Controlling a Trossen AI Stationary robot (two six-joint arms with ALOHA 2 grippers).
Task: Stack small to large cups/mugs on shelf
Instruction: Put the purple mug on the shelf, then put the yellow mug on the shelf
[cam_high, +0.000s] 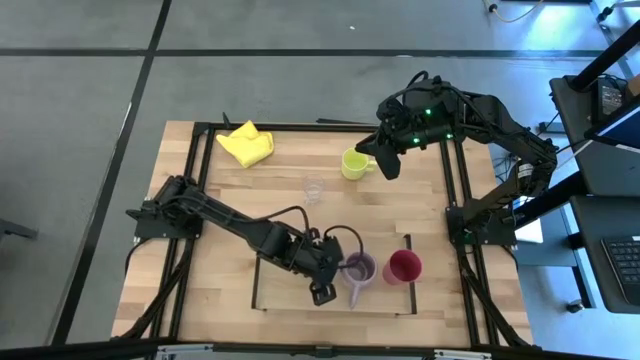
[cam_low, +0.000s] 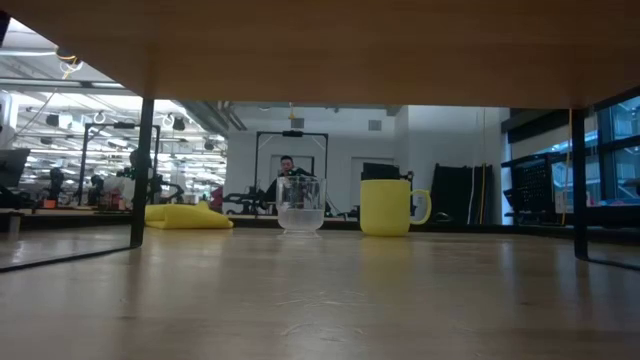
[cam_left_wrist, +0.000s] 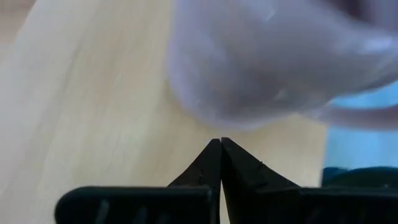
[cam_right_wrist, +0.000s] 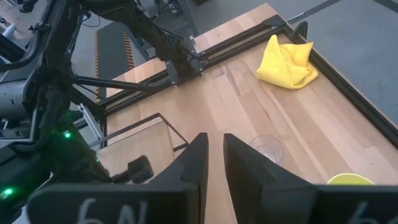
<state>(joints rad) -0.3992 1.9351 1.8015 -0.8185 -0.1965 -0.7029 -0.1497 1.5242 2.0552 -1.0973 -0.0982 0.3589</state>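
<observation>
The purple mug (cam_high: 358, 268) and the red cup (cam_high: 403, 266) stand side by side inside the shelf outline (cam_high: 257, 287). The clear glass (cam_high: 314, 190) and the yellow-green mug (cam_high: 354, 163) stand upright farther back, also in the low view, glass (cam_low: 300, 205) and mug (cam_low: 388, 207). My left gripper (cam_high: 322, 291) is shut, low on the shelf just left of the purple mug (cam_left_wrist: 261, 62). My right gripper (cam_high: 387, 162) hangs above the table beside the yellow-green mug's handle, its fingers (cam_right_wrist: 214, 146) narrowly apart and empty; the mug's rim (cam_right_wrist: 351, 180) shows beside them. My left gripper points its shut fingertips (cam_left_wrist: 221, 144) down at the purple mug's lower wall (cam_left_wrist: 217, 121) from the table's left. The tips stand right at the wall, and I cannot tell whether they touch it. The mug stands on the shelf.
A yellow cloth (cam_high: 246, 143) lies at the far left corner. A black metal frame (cam_high: 455, 170) runs around the table edges. Bare wood lies left of the purple mug inside the shelf outline. A person (cam_low: 287, 165) shows far off in the room.
</observation>
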